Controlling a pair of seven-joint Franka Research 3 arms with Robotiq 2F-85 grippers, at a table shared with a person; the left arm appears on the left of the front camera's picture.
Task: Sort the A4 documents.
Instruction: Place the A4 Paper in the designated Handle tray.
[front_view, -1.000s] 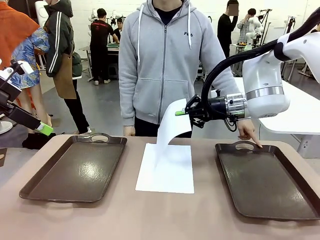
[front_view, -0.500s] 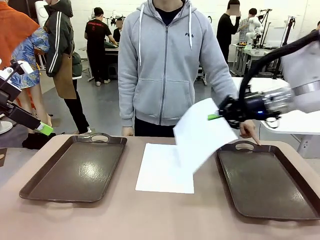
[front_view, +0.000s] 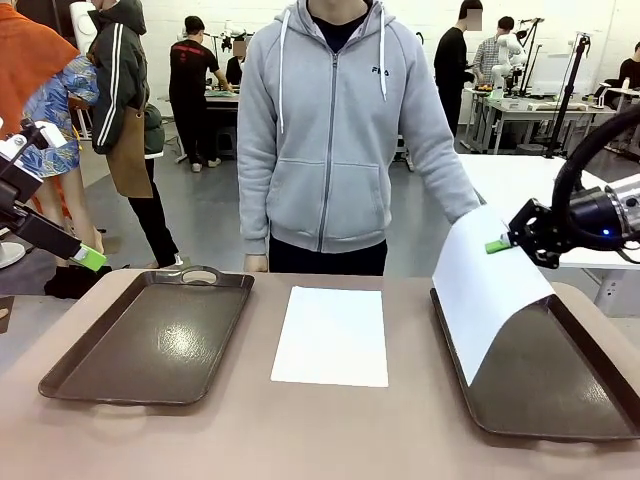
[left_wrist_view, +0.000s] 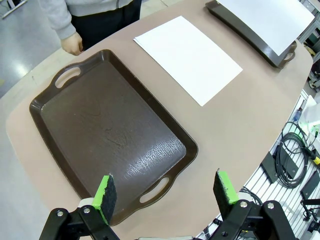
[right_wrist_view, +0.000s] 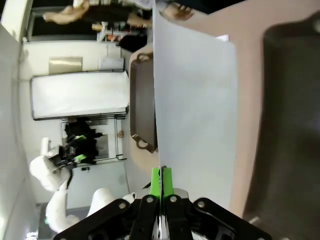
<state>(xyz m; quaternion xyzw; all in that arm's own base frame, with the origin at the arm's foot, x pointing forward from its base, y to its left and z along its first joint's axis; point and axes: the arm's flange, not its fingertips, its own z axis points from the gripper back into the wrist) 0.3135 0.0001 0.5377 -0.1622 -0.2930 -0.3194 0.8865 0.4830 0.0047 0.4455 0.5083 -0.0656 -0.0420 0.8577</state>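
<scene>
A white A4 sheet hangs curved over the left part of the right brown tray, and my right gripper is shut on its top edge. In the right wrist view the gripper pinches that sheet beside the tray. More A4 documents lie flat on the table between the two trays. My left gripper is open, high above the near end of the empty left tray. It also shows at the far left of the front view.
A person in a grey hoodie stands at the far side of the table, one hand near the left tray's far handle. The brown tabletop is bare at the front. Cables lie on the floor past the table edge.
My right gripper has carried the sheet to the right, from above the middle stack to over the right tray. The sheet now hides the person's pointing hand. The left arm has not moved.
</scene>
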